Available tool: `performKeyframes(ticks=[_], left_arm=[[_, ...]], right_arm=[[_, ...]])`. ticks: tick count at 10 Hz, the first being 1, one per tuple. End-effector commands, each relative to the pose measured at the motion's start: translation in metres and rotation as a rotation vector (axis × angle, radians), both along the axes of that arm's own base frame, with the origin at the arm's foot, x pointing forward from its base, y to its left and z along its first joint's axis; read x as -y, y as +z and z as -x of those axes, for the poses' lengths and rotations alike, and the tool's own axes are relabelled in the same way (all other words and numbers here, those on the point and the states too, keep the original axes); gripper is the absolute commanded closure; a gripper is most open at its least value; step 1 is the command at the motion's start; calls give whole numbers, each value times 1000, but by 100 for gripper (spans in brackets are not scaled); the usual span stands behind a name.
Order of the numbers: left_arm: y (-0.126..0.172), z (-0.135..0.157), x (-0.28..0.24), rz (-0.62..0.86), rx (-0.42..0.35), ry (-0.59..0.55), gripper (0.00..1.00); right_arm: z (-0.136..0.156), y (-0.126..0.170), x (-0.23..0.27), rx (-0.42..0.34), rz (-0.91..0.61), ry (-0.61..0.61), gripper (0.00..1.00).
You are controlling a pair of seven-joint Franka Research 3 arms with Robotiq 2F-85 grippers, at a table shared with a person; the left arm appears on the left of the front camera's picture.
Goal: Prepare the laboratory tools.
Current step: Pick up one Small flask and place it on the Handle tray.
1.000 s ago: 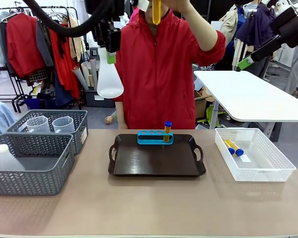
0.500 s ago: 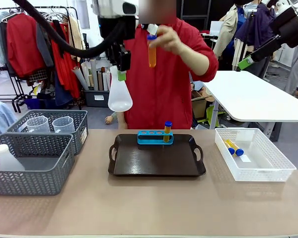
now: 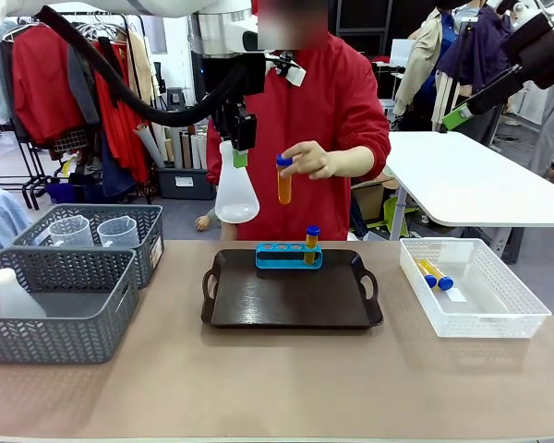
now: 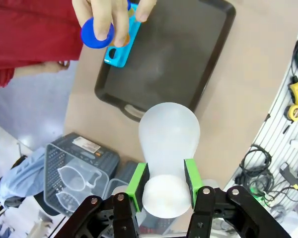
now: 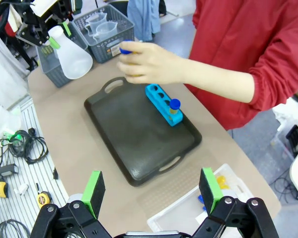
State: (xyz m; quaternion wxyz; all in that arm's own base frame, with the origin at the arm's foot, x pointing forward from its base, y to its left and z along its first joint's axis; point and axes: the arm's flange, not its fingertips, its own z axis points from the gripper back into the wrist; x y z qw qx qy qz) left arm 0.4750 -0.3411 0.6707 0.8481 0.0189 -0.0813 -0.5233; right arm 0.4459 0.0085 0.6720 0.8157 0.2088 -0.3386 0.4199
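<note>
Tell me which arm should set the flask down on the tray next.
Left. The left gripper is shut on the flask at its neck and holds it in the air near the left side of the tray. The right gripper is open, empty and high off to the right.

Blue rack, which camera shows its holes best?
Right wrist view: it looks down on the blue rack, showing three empty holes and one tube. Front view shows it nearly side-on; in the left wrist view the person's hand hides most of it.
</note>
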Motion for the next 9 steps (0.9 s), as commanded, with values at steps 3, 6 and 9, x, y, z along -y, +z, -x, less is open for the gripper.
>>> performKeyframes(ticks=[3, 6, 9], left_arm=[[9, 17, -27, 22, -12, 17, 100], [18, 29, -53, 22, 16, 75, 100], [25, 38, -75, 31, 35, 134, 100]], right_arm=[[0, 1, 0, 5, -2, 7, 0], [0, 1, 0, 5, -2, 7, 0], [0, 1, 0, 5, -2, 7, 0]])
